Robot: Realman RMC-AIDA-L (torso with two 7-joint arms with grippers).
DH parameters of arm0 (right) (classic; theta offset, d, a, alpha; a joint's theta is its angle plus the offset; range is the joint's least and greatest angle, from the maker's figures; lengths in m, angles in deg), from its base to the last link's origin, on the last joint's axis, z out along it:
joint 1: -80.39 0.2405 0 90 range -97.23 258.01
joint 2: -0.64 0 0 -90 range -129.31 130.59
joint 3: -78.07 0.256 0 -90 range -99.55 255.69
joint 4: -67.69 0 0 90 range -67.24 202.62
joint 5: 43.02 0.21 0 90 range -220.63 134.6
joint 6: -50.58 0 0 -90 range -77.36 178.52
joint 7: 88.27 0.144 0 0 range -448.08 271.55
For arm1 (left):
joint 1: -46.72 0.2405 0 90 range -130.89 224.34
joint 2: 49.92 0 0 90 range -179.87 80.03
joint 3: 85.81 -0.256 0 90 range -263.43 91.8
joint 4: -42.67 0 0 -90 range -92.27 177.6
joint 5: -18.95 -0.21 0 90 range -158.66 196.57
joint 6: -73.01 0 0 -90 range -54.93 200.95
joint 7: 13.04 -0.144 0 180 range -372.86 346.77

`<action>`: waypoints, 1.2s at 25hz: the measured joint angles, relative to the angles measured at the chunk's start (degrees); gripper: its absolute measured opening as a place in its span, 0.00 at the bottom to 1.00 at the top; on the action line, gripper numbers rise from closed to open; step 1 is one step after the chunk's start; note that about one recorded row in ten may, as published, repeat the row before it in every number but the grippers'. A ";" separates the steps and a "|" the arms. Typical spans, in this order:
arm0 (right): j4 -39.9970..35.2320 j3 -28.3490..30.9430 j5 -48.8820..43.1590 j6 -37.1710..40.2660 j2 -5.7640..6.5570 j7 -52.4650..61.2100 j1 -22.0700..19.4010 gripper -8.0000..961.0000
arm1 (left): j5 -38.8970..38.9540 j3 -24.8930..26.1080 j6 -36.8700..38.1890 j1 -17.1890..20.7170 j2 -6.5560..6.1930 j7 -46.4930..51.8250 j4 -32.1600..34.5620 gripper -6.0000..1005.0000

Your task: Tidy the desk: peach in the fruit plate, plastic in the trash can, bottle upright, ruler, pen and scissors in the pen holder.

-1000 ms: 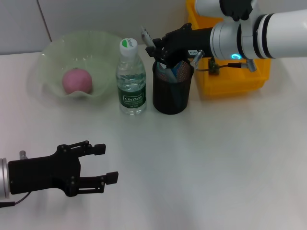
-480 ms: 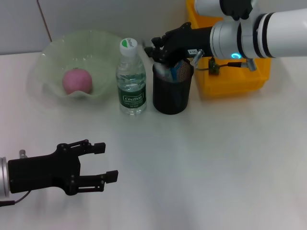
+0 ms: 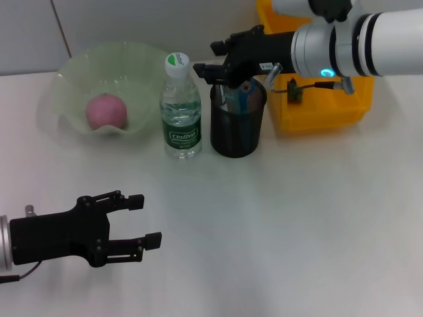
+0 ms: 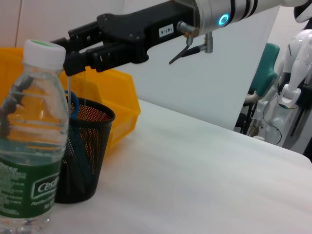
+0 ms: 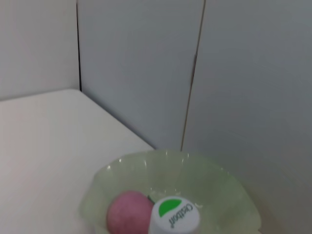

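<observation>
My right gripper is open and empty just above the rim of the black mesh pen holder; it also shows in the left wrist view. Blue scissor handles and other items stand inside the holder. The water bottle stands upright beside the holder. The pink peach lies in the pale green fruit plate. My left gripper is open and empty near the table's front left. No plastic scrap shows.
A yellow bin stands behind and to the right of the pen holder, under my right arm. The right wrist view shows the bottle cap, the peach and the plate against a grey wall.
My right gripper held a pen over the holder, let it go into the holder, opened and rose a little. The left arm has not moved.
</observation>
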 joint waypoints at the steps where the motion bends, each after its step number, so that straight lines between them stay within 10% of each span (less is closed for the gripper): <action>1: -0.95 0.03 0.56 0.27 0.00 0.27 -0.63 0.43 | 0.00 0.00 0.00 0.00 0.00 0.00 0.00 0.86; 12: -2.74 15.55 9.04 23.93 1.05 -2.57 -3.80 0.75 | 0.00 0.25 0.02 -0.22 0.01 0.02 0.00 0.86; 16: 13.47 27.79 11.88 41.87 5.98 -9.82 0.87 0.82 | -0.01 2.14 1.23 -0.82 -0.09 0.15 0.00 0.86; 21: 29.83 28.05 8.58 45.17 9.88 -17.62 6.27 0.82 | 0.00 3.14 2.90 -2.68 -1.11 2.06 -0.01 0.86; 30: 31.00 28.22 -1.04 42.04 6.84 -22.48 6.71 0.82 | 0.00 3.89 3.35 -5.53 -1.32 4.12 -0.51 0.86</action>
